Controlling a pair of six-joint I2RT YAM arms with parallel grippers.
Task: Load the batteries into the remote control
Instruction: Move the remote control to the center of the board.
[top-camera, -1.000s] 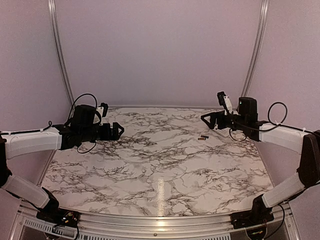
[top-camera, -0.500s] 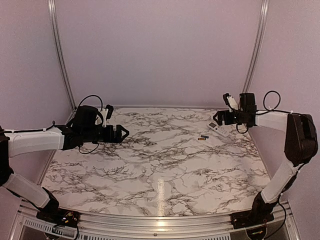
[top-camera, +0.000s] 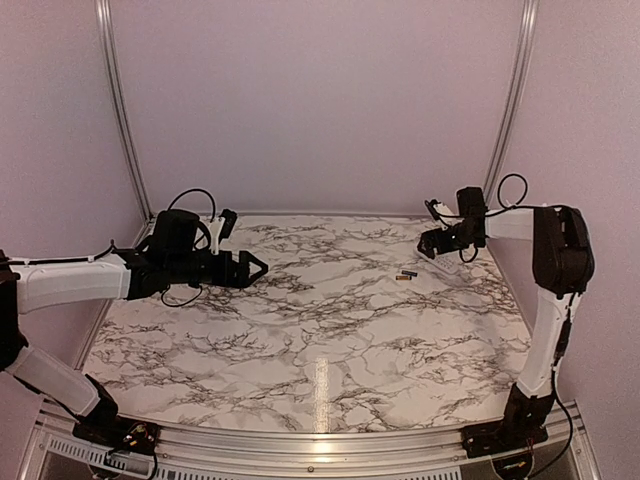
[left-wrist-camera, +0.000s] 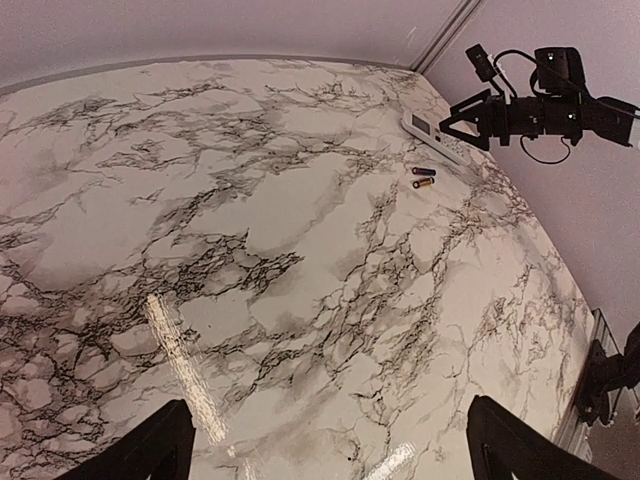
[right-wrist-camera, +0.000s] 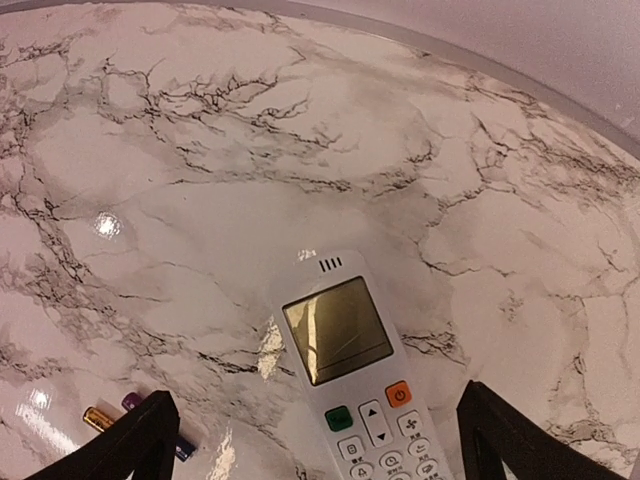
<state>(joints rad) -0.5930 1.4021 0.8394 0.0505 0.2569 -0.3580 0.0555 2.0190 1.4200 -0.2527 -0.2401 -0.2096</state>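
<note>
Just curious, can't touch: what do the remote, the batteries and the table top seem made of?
Remote control: smooth white plastic, apparently, glassy display. Batteries: likely metal; one shows a gold-coloured end. Table top: glossy marble pattern with lamp glare; stone or printed film, cannot tell.

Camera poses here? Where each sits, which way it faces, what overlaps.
Top external: above and behind the bases, looking down over the table; shows left arm, right arm, left claw, right claw.
Left wrist: on the left arm, facing across to the far right corner; own fingertips at bottom.
Right wrist: on the right arm, looking down at the remote; own fingertips at bottom corners.
Shared: both wrist views show remote and batteries.
</note>
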